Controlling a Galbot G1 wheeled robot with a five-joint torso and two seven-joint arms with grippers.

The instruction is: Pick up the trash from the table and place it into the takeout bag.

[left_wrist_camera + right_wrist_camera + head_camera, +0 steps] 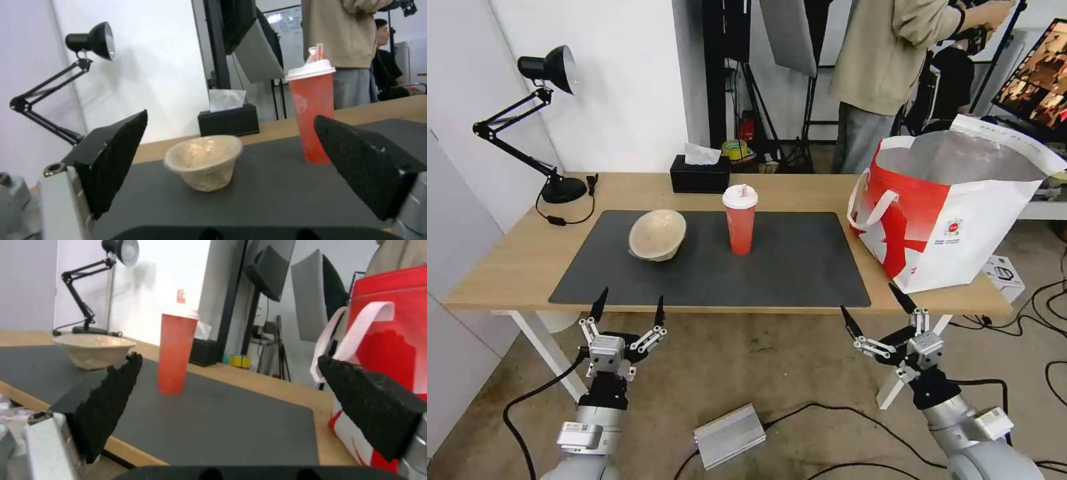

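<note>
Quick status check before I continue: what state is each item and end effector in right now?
Beige bowl: upright on the mat, empty.
Red cup: upright, lid on.
Takeout bag: standing, mouth open.
Tissue box: tissue sticking out.
Left end effector: open, in front of the table edge.
Right end effector: open, near the bag.

White walls (627, 80), black desk lamp (550, 70), cable-strewn concrete floor (747, 373).

Head view looks down over the desk (507, 267); both wrist views look low across it, sharing the red cup (311, 110).
</note>
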